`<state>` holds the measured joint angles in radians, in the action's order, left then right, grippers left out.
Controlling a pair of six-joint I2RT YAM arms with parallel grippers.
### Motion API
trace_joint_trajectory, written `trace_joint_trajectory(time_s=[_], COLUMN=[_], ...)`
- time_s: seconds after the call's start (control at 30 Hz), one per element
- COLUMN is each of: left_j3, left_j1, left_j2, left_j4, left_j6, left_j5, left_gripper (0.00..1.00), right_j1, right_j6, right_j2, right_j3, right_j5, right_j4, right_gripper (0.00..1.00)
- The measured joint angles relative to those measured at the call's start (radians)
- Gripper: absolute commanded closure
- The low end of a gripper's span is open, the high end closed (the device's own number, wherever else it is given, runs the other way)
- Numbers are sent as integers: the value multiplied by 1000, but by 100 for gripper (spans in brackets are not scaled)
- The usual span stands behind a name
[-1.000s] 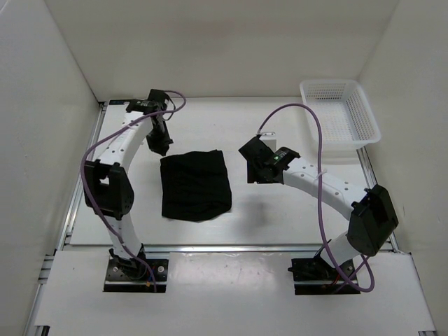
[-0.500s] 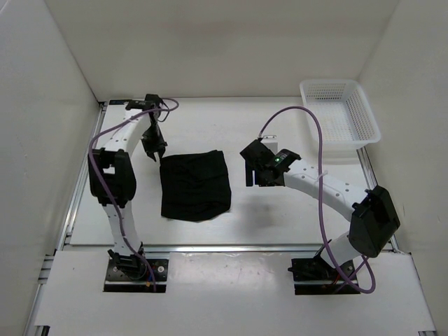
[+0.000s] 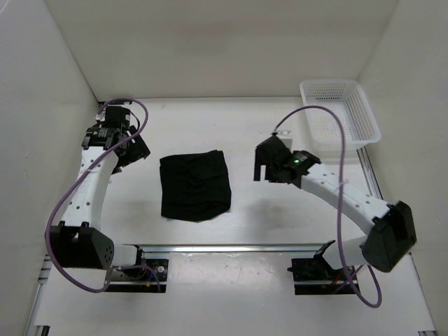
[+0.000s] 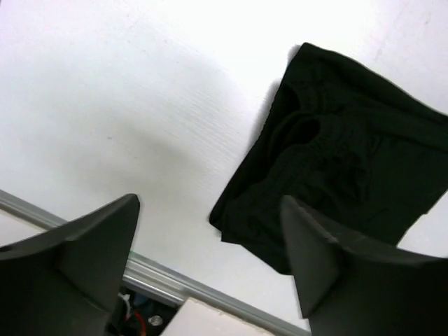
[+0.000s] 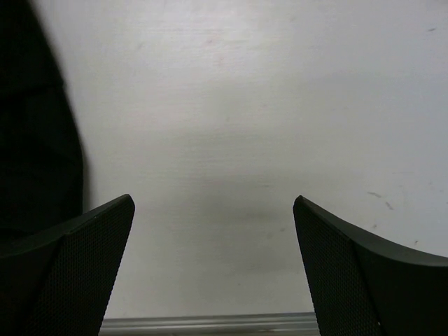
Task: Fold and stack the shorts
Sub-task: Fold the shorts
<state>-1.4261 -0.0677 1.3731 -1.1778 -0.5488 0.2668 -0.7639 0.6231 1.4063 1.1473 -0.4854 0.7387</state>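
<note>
The black shorts (image 3: 195, 185) lie folded into a compact rectangle on the white table, left of the middle. Neither gripper touches them. My left gripper (image 3: 135, 150) hovers to their left, open and empty. In the left wrist view the shorts (image 4: 350, 161) lie at the upper right, beyond the left gripper (image 4: 210, 203) with its wide-set jaws. My right gripper (image 3: 261, 165) stands open to the right of the shorts, a short gap away. In the right wrist view the right gripper (image 5: 213, 203) is over bare table, and the shorts (image 5: 35, 140) show only as a dark edge at the left.
A white mesh basket (image 3: 341, 115) stands at the back right corner. An aluminium rail (image 3: 231, 247) runs along the table's front edge. White walls close in the left, back and right sides.
My left arm has swung left and away from the shorts' back left corner, and its jaws have opened. My right gripper has drawn a little to the right and opened wider. The shorts have not moved.
</note>
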Motion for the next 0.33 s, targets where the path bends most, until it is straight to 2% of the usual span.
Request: trace_joint_trajectory(time_s=[0.03, 0.17, 0.33], left_j3=[21, 63, 99], left_j1=[9, 13, 13], left_j2=[-24, -105, -176], left_j4=[12, 63, 117], left_j6=[-3, 0, 3], left_j5=[-5, -59, -119], left_gripper=[0, 0, 0], right_j1=[34, 150, 185], right_j6=[-10, -54, -86], right_j2=[-42, -220, -372], right_j3=[-16, -59, -71], right_j5=[0, -33, -99], right_j4=[-7, -15, -11], right_gripper=[1, 1, 1])
